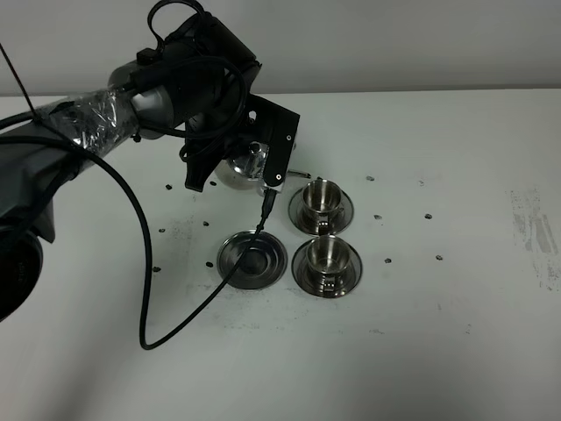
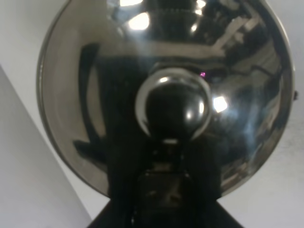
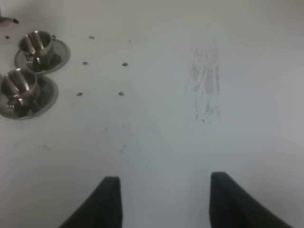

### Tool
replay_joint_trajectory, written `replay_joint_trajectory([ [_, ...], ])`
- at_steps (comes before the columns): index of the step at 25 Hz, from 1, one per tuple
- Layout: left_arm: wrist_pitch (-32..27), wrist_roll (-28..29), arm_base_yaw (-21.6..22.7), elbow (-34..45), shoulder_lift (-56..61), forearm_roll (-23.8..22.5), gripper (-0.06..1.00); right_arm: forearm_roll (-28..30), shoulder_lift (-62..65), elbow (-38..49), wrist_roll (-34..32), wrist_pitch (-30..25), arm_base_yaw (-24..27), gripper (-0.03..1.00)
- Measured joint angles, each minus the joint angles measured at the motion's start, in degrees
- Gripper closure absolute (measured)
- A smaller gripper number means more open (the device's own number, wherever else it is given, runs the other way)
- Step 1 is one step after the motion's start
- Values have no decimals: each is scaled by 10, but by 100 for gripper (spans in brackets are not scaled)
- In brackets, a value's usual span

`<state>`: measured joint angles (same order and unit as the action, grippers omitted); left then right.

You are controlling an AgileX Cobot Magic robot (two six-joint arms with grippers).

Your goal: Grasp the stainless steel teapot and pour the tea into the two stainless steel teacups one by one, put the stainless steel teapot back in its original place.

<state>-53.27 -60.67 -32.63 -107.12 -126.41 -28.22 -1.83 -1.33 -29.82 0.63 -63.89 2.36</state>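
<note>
Left pincer (image 2: pixel 164 190), clamped on the stainless steel teapot (image 1: pixel 248 164), holds it just behind the empty saucer (image 1: pixel 252 259). First pour in hand; next, tilt the spout over the rear teacup (image 1: pixel 323 200). Right pincer (image 3: pixel 166 204) gapes wide, idle.

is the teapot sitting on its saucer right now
No, the saucer lies bare; the teapot is well behind it.

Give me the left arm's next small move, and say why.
Probably tilt the teapot to pour into the far teacup: the left pincer grips it clear of the empty saucer, and its spout points at that cup's rim.
</note>
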Motion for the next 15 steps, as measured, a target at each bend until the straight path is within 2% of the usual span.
replay_joint_trajectory([
  [7,19,1,-10,0,-8,-41,74,0,0,0,0,0,0,53],
  [15,29,1,-23,0,-13,-62,74,0,0,0,0,0,0,53],
])
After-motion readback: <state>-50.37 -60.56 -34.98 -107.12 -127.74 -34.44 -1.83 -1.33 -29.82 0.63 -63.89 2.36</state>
